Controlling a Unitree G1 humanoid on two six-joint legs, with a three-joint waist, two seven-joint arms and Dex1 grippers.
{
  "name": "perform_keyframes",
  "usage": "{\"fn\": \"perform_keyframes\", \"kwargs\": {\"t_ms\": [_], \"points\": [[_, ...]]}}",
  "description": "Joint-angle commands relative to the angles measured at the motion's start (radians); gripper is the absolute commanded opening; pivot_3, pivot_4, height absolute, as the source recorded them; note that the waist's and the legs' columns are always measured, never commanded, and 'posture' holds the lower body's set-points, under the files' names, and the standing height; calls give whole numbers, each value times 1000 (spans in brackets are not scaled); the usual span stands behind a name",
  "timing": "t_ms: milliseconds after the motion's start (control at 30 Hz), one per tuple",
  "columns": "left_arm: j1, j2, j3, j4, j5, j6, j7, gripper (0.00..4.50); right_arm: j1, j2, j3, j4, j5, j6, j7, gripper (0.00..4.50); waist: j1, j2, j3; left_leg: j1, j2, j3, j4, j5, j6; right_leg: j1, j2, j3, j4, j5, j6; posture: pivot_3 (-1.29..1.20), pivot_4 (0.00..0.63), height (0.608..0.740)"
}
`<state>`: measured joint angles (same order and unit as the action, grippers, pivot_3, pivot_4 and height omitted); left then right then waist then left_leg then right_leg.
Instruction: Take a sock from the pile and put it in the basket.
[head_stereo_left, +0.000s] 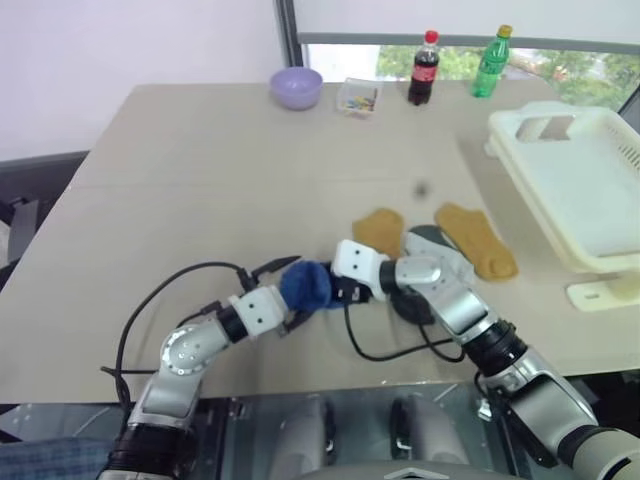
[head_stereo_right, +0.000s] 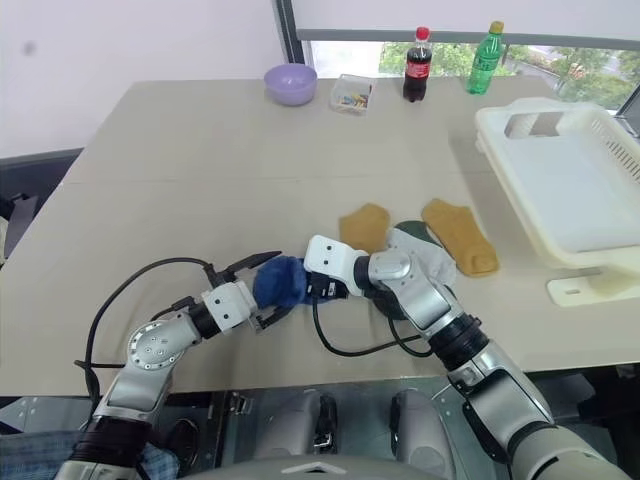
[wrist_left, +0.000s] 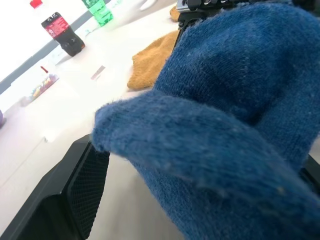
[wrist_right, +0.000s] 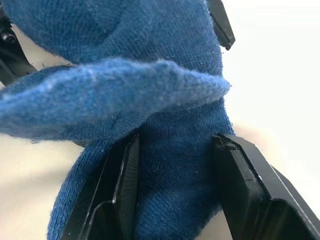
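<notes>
Right gripper (head_stereo_right: 318, 285) clamps blue sock (head_stereo_right: 280, 282), bunched between wide-spread left gripper (head_stereo_right: 262, 290) fingers.

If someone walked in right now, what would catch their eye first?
Most striking is the blue sock, bunched near the table's front edge and clamped in the right gripper, with the open left gripper around its other side. Behind them lie two mustard socks, and the cream basket sits at the table's right edge.
</notes>
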<state>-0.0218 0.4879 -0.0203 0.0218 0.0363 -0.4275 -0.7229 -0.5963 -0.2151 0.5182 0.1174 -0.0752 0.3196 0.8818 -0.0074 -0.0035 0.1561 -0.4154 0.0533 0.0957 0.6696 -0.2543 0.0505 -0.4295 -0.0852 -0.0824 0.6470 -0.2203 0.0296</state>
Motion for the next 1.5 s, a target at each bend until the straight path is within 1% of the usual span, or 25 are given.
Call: {"fn": "perform_keyframes", "kwargs": {"t_ms": [33,100,200,533,733,833,1000,1067,1233,1400,1500], "points": [[-52,-35,14,-27,-78,49,39,4458,38,7,61,6,-7,18,37,2370,-1,0,0,0,0,0,0,0,0,1,0,0,0,0,0,0,150,733],[-45,-36,14,-45,-124,77,5,4458,39,10,59,6,-9,20,39,2370,-3,0,0,0,0,0,0,0,0,1,0,0,0,0,0,0,150,733],[-33,-28,11,-67,-152,96,-22,4458,37,13,57,10,-9,20,41,2370,-4,0,0,0,0,0,0,0,0,1,0,0,0,0,0,0,150,733],[-44,-73,66,-184,-283,237,11,4458,37,27,50,18,-10,24,40,2370,-6,0,0,-1,0,0,0,0,0,0,1,0,0,0,0,0,150,733],[-22,-56,98,-200,-303,257,-3,4458,40,28,48,14,-10,28,42,2370,-8,-1,1,-1,1,0,0,0,0,0,2,0,0,0,0,0,150,733],[14,-39,114,-232,-394,287,-64,4458,43,27,48,10,-9,31,45,2370,-8,-1,1,-1,1,0,0,0,0,0,2,0,0,0,0,0,150,733],[46,-20,125,-253,-461,299,-131,4458,44,29,48,8,-8,36,46,2370,-9,-1,2,-1,1,0,0,0,0,-1,2,1,0,0,0,0,150,733],[67,-4,129,-264,-487,310,-165,4458,44,30,47,6,-8,39,46,2370,-4,-4,1,-1,1,0,0,0,0,-1,2,0,0,0,0,0,150,733],[87,22,130,-285,-497,320,-199,4458,42,31,50,8,-6,42,45,2370,-13,-2,0,1,1,1,0,0,0,1,2,2,-1,0,0,0,150,733],[98,29,129,-277,-476,319,-195,4458,42,30,53,6,-5,42,47,2370,-11,-2,0,1,2,0,0,0,0,1,3,1,0,0,0,0,150,733],[90,21,109,-270,-439,312,-179,4458,43,30,54,3,-5,42,47,2370,-11,-2,0,1,2,0,0,0,0,1,3,1,0,0,0,0,150,733]]}}
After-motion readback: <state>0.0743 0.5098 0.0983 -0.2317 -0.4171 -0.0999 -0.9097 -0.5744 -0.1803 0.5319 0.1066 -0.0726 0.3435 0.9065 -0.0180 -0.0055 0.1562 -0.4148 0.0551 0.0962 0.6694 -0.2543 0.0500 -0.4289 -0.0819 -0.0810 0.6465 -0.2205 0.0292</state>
